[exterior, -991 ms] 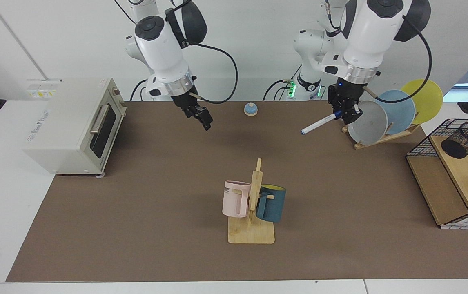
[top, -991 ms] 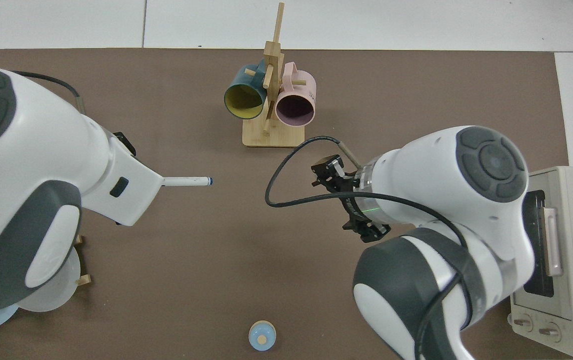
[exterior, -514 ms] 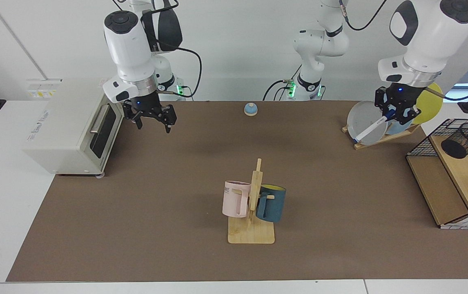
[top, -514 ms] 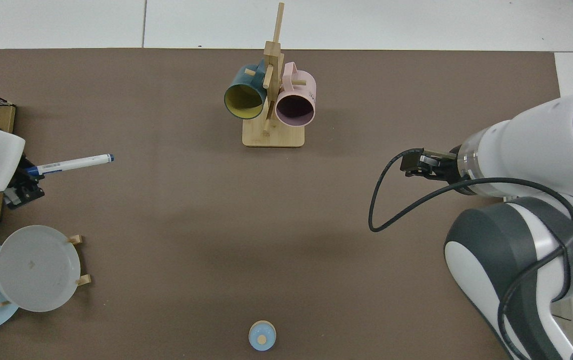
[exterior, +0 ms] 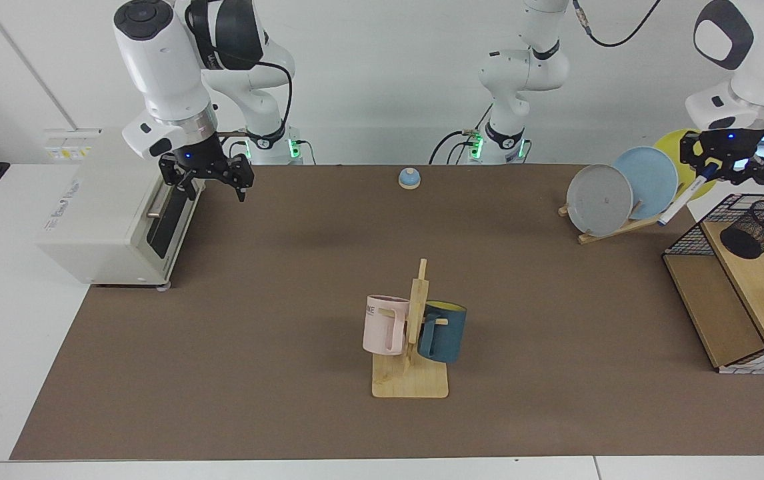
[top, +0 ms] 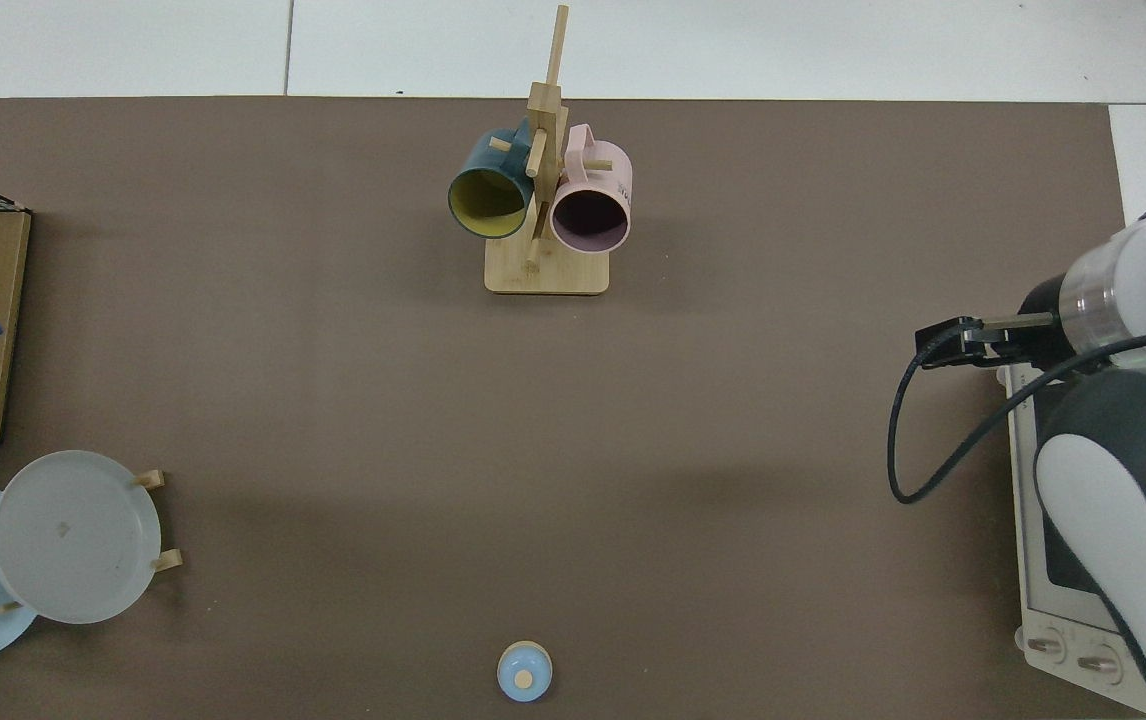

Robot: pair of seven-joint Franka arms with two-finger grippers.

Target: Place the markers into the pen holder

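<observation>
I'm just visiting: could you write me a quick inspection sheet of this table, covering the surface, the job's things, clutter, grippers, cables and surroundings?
Surface: brown mat on a white table.
Job's things: slim white marker with blue cap, held tilted in the air; small black wire-mesh pen holder on a wooden shelf in a wire-grid basket.
Clutter: wooden mug rack with pink and dark blue mugs; plate rack with grey, blue and yellow plates; small blue bell.
Grippers: left gripper shut on the marker; right gripper open beside the toaster oven.
Cables: black cable looping off the right arm.
Surroundings: white wall.

A robotics lab: 2 robot arms [exterior: 175,73] at a staged table [exterior: 289,300].
</observation>
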